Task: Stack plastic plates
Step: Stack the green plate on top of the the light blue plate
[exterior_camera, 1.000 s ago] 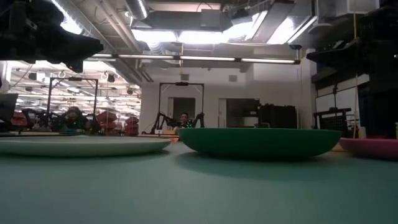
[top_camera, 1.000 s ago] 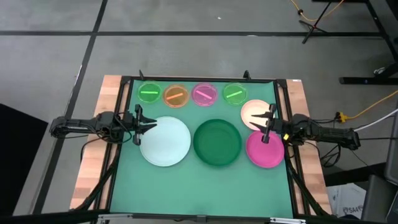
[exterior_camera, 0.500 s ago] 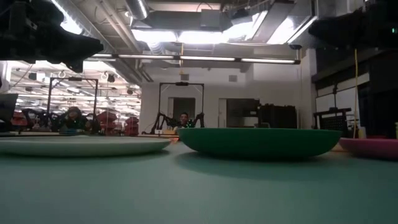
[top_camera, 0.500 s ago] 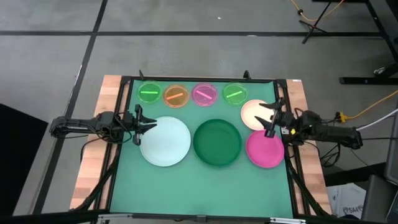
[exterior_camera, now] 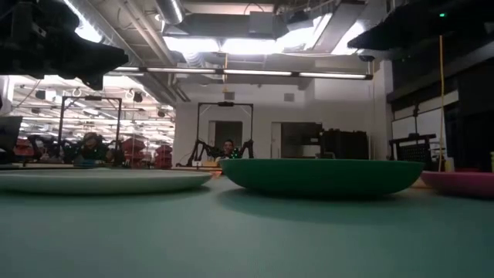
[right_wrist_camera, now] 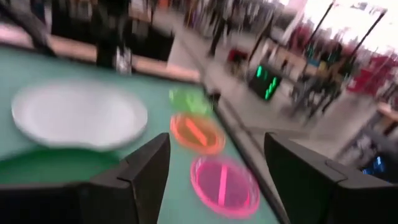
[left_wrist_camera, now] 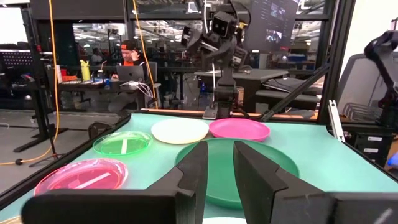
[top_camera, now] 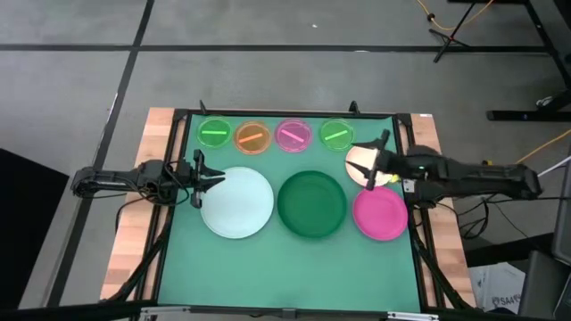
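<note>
Eight plates on green surface (top_camera: 268,259) — right end effector (top_camera: 376,160) spread wide above cream plate (top_camera: 359,160); left end effector (top_camera: 202,178) narrowly parted, empty, at white plate (top_camera: 237,203) edge.

A green mat (top_camera: 268,263) covers the tabletop, set inside a dark frame (top_camera: 285,114) — light wooden boards (top_camera: 134,241) show along both sides of it. The floor (top_camera: 268,53) around the table is grey concrete crossed by dark seams, and an orange cable (top_camera: 522,159) trails across it on the right. Beyond the table, a person in a cap (left_wrist_camera: 127,53) sits at a desk with a laptop (left_wrist_camera: 132,73). Long ceiling lights (exterior_camera: 255,74) run overhead — a dark doorway (exterior_camera: 226,133) stands in the far wall.
</note>
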Controlling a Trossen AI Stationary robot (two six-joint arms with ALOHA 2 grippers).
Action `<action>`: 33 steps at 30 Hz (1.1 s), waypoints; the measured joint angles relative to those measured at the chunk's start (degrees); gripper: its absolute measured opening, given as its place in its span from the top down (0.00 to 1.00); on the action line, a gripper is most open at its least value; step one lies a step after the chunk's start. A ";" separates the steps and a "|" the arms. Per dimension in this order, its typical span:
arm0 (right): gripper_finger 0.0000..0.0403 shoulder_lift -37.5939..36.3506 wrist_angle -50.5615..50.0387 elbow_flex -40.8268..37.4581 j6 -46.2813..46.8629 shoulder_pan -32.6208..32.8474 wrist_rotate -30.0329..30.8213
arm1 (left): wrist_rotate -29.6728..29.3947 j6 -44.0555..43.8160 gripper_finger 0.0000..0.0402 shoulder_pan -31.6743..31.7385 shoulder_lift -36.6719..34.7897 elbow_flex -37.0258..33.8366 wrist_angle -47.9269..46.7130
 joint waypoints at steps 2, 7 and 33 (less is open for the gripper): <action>0.37 4.47 -3.41 3.02 0.03 0.00 0.28 | 0.00 0.01 0.83 0.01 0.00 0.02 -0.01; 0.37 14.27 -11.48 9.09 0.01 0.00 0.65 | 0.00 -0.01 0.83 0.01 0.00 0.01 0.01; 0.37 45.97 -14.71 21.07 -6.13 -14.12 -22.42 | 0.00 -0.01 0.83 -0.02 0.02 0.02 -0.02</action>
